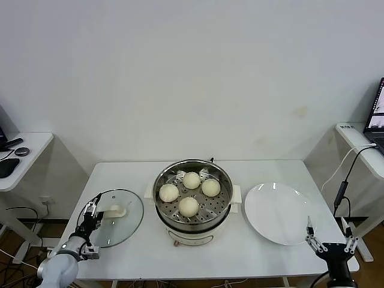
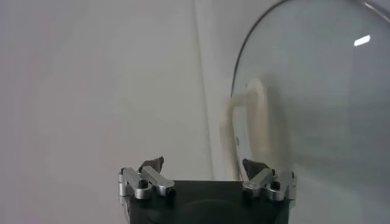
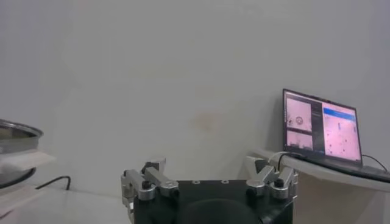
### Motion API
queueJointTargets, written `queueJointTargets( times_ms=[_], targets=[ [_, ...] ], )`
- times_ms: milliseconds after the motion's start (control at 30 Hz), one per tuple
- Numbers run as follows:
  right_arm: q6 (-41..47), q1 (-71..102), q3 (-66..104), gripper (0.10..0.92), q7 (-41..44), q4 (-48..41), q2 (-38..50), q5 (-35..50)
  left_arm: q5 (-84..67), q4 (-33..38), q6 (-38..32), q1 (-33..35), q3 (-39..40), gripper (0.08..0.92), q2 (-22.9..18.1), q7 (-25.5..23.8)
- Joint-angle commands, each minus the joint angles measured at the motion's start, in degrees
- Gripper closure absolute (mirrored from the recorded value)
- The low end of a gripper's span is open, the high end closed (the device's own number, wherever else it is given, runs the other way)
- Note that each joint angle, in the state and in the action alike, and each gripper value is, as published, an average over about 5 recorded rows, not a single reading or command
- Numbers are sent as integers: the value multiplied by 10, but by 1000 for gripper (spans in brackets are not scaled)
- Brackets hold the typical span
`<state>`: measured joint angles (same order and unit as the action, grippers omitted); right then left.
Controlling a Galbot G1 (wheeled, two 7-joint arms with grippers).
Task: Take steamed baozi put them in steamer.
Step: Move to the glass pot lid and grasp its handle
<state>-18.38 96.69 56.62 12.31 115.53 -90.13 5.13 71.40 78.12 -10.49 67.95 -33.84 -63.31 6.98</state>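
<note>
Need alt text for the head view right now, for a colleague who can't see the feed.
Four steamed baozi sit on the perforated tray of the steamer at the centre of a white table. A glass lid lies on its left and an empty white plate on its right. The left gripper is open by the lid; the right gripper is open near the plate.

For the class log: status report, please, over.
Left pincer open by glass lid. Right pincer open, near plate. Four baozi in steamer. Nothing blocking.
</note>
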Motion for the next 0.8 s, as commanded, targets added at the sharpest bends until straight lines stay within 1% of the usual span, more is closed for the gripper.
queueJointTargets(
  times_ms=[33, 167, 267, 433, 567, 667, 800],
  targets=[
    [-1, 1, -1, 203, 0, -2, -1, -3, 2, -45, 1, -43, 5, 177, -1, -6],
    [-3, 3, -6, 203, 0, -5, -1, -6, 0, -48, 0, -48, 9, 178, -1, -10],
    [-6, 6, -13, 203, 0, -8, -2, -11, -1, -56, -4, -52, 11, 215, -2, -12],
    [-4, 5, -17, 203, 1, -7, -1, -12, -9, -71, -11, -58, 13, 355, -2, -11],
    [0, 2, -18, 203, 2, -6, 0, -11, -25, -65, -18, -51, 13, 467, -3, -5],
    [0, 1, -22, 203, 3, -6, 0, -12, -47, -45, -31, -39, 10, 554, 0, 3],
    [-1, 0, -29, 203, 5, -9, 2, -17, -91, 10, -43, -7, 3, 675, 10, 11]
  ],
)
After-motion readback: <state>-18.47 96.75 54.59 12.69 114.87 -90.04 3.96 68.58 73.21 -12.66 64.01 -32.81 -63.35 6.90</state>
